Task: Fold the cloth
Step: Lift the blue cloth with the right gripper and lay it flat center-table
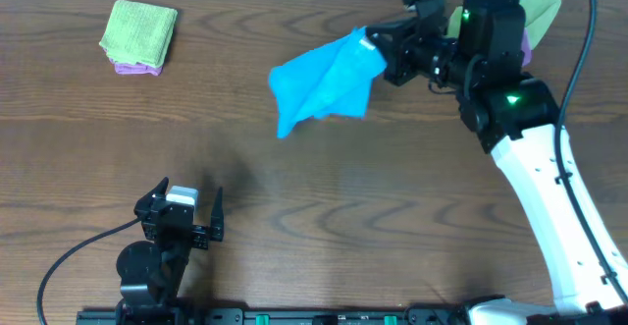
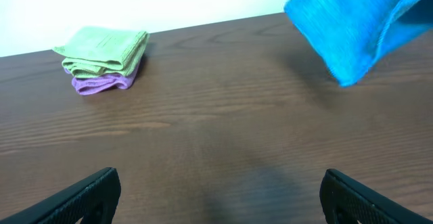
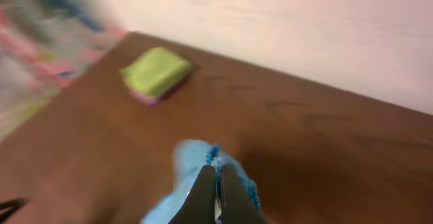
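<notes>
The sky-blue cloth (image 1: 322, 81) hangs bunched in the air over the far middle of the table, held by one edge. My right gripper (image 1: 378, 50) is shut on that edge; in the right wrist view the closed fingers (image 3: 216, 176) pinch the cloth (image 3: 193, 158). The cloth's lower part also shows at the top right of the left wrist view (image 2: 355, 24). My left gripper (image 1: 186, 202) is open and empty near the front left of the table, its two fingers wide apart (image 2: 220, 197) over bare wood.
A folded lime-green cloth (image 1: 139, 30) lies on a purple cloth (image 1: 135, 67) at the far left; both show in the left wrist view (image 2: 105, 48). More lime-green and purple cloth (image 1: 538, 11) lies behind the right arm at the far right.
</notes>
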Controlling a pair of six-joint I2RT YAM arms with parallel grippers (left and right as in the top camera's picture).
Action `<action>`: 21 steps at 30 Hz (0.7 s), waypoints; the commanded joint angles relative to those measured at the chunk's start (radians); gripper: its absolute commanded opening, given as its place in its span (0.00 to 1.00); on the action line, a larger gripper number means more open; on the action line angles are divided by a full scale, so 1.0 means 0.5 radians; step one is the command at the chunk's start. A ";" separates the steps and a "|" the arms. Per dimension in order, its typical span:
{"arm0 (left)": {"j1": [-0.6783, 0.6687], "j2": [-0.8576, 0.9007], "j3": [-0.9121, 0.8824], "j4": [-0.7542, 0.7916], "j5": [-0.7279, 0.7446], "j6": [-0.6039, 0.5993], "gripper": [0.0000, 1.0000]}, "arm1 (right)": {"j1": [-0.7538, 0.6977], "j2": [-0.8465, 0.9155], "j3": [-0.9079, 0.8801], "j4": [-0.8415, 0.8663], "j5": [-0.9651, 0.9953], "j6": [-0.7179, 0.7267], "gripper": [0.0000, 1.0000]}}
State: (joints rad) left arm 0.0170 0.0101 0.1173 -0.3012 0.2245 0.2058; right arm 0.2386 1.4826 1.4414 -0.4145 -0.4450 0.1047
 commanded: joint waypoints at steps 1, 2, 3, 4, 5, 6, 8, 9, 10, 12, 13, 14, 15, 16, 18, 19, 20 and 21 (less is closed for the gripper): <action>0.006 -0.013 -0.046 -0.011 -0.022 -0.016 0.95 | -0.092 -0.033 0.054 0.014 0.493 -0.041 0.01; 0.006 -0.013 -0.046 -0.011 -0.021 -0.016 0.96 | -0.116 -0.033 0.063 0.030 0.528 -0.041 0.01; 0.006 -0.013 -0.046 -0.011 -0.021 -0.016 0.96 | -0.138 -0.033 0.073 0.051 0.529 -0.040 0.01; 0.006 -0.013 -0.046 -0.011 -0.022 -0.016 0.95 | -0.150 -0.033 0.084 0.065 0.509 -0.040 0.01; 0.006 -0.013 -0.046 -0.011 -0.021 -0.016 0.95 | -0.153 -0.033 0.100 0.068 0.479 -0.040 0.01; 0.006 -0.013 -0.046 -0.011 -0.021 -0.016 0.95 | -0.150 -0.033 0.111 0.067 0.448 -0.040 0.01; 0.006 -0.013 -0.046 -0.011 -0.022 -0.016 0.95 | -0.107 -0.033 0.128 0.065 0.343 -0.040 0.01; 0.006 -0.013 -0.046 -0.011 -0.022 -0.016 0.95 | -0.071 -0.033 0.128 0.067 0.288 -0.040 0.01; 0.006 -0.013 -0.046 -0.011 -0.021 -0.016 0.95 | -0.034 -0.033 0.128 0.069 0.248 -0.040 0.01; 0.006 -0.013 -0.046 -0.011 -0.021 -0.016 0.95 | 0.067 -0.033 0.128 0.077 0.190 -0.040 0.01; 0.006 -0.013 -0.046 -0.011 -0.021 -0.016 0.95 | 0.124 -0.033 0.128 0.082 0.180 -0.040 0.01; 0.006 -0.013 -0.046 -0.011 -0.022 -0.016 0.95 | 0.184 -0.033 0.129 0.090 0.168 -0.040 0.01; 0.006 -0.013 -0.046 -0.011 -0.021 -0.016 0.95 | 0.239 -0.033 0.129 0.107 0.134 -0.040 0.01; 0.006 -0.013 -0.046 -0.011 -0.021 -0.016 0.95 | 0.291 -0.033 0.129 0.127 0.094 -0.040 0.01; 0.006 -0.013 -0.046 -0.011 -0.021 -0.016 0.96 | 0.362 -0.033 0.142 0.146 0.040 -0.040 0.01; 0.006 -0.013 -0.046 -0.011 -0.021 -0.016 0.95 | 0.383 -0.033 0.157 0.137 0.037 -0.040 0.01; 0.006 -0.013 -0.046 -0.011 -0.022 -0.016 0.95 | 0.388 -0.033 0.169 0.119 0.037 -0.040 0.01; 0.006 -0.013 -0.046 -0.011 -0.021 -0.016 0.95 | 0.382 -0.034 0.182 0.088 0.047 -0.042 0.01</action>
State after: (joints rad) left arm 0.0170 0.0101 0.1173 -0.3012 0.2245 0.2058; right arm 0.4278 1.4826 1.4887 -0.3569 -0.3927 0.0971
